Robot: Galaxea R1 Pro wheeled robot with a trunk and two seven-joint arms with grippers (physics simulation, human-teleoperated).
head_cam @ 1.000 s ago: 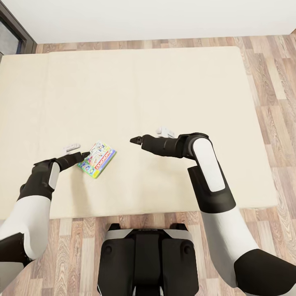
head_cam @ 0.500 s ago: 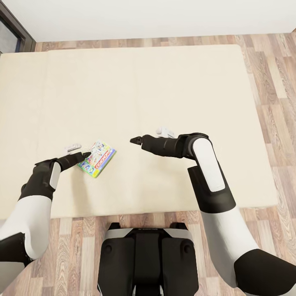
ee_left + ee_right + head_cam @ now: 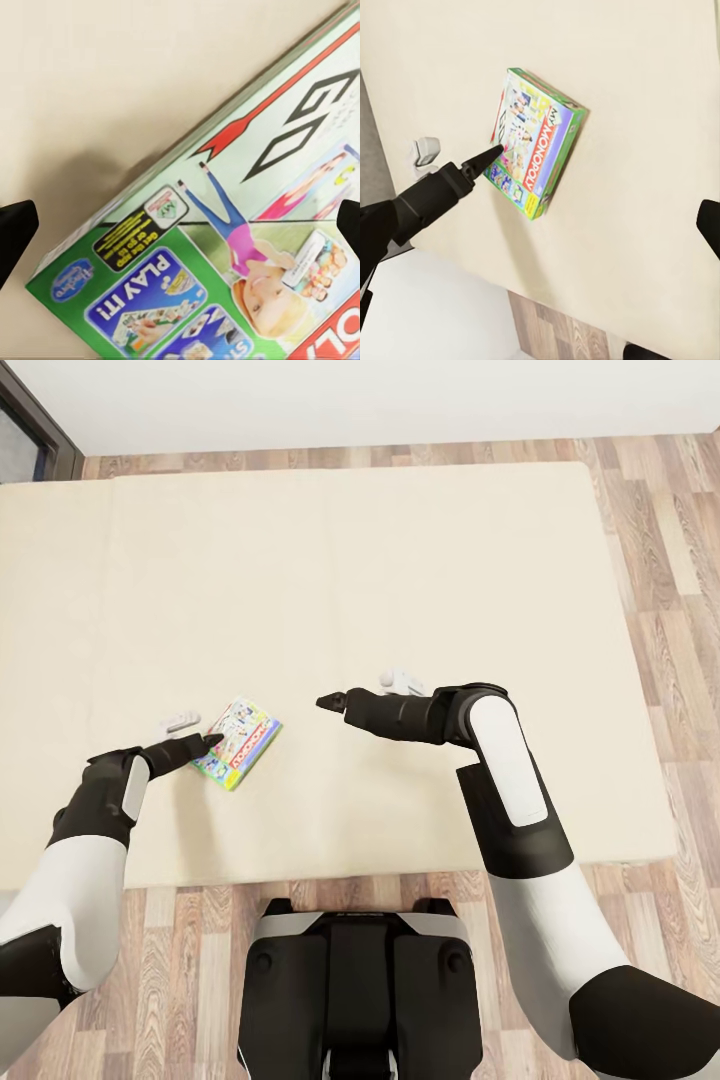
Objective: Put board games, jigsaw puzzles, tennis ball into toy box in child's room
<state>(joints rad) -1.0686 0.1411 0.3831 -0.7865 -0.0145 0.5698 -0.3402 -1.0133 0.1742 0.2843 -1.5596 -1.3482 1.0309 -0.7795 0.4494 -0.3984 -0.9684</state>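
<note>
— One board game (image 3: 237,744) and two small white objects are all I have on the bed (image 3: 400,560) right now. The game lies flat on the beige mattress, toward the near left part, turned at an angle to the bed's edges.

— Where are your grippers?

— My left gripper (image 3: 208,741) hangs at the box's left end, its dark tip over that corner. From the left wrist camera the game (image 3: 247,247) sits squarely between my two fingertips (image 3: 15,229), which stand wide apart at either side of the frame. I cannot tell whether either one touches the box.

— And the right?

— My right gripper (image 3: 328,702) hovers over bare mattress to the right of the game, well apart from it, pointing left toward it. Its camera looks across at the game (image 3: 534,142) and at the left arm's finger (image 3: 480,161) reaching over the printed lid. I see one dark fingertip (image 3: 709,225) at the frame's edge, but not the pair, so I cannot tell whether that gripper is apart or together.

— Anything in the way?

— A small white object lies on the mattress beside the box. Wooden floor (image 3: 660,620) runs along the right side and the near edge of the bed, a pale wall (image 3: 360,400) stands beyond the far edge, and a dark door frame (image 3: 35,420) shows at the far left. My own base (image 3: 360,990) stands at the near edge.
</note>
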